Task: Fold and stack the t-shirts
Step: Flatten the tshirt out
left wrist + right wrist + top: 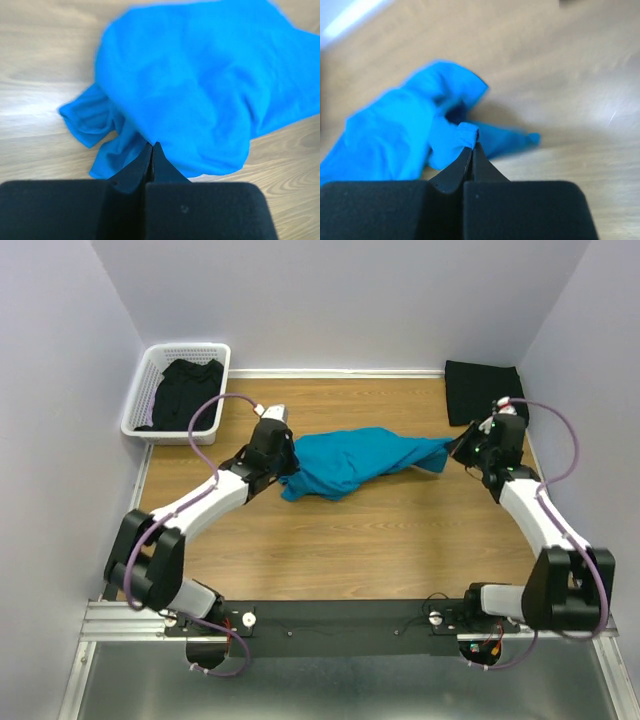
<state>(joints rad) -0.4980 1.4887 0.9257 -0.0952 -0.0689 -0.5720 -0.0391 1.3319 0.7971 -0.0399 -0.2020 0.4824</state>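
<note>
- Two claws on one shirt: the teal t-shirt (350, 462) lies bunched mid-table (400, 540). Its long axis runs left to right, and its right end tapers to a thin tail.
- At the shirt's left end is the left gripper (284, 464). The left wrist view shows its jaws pressed together, tips tucked under the cloth's edge. I judge it is pinching fabric.
- At the tapered right end is the right gripper (458, 447), jaws closed, with a small fold of teal nipped between the tips.
- The shirt spans claw to claw, so each arm has its own end. The bulk of the cloth is heaped toward the left arm.
- My read is that the coming move goes along that axis, drawing the ends apart to spread the heap flat.
- A folded black t-shirt (484, 392) waits at the far right corner, near the right gripper. Dark cloth (188, 390) lies in the basket (143, 400), far left.
</note>
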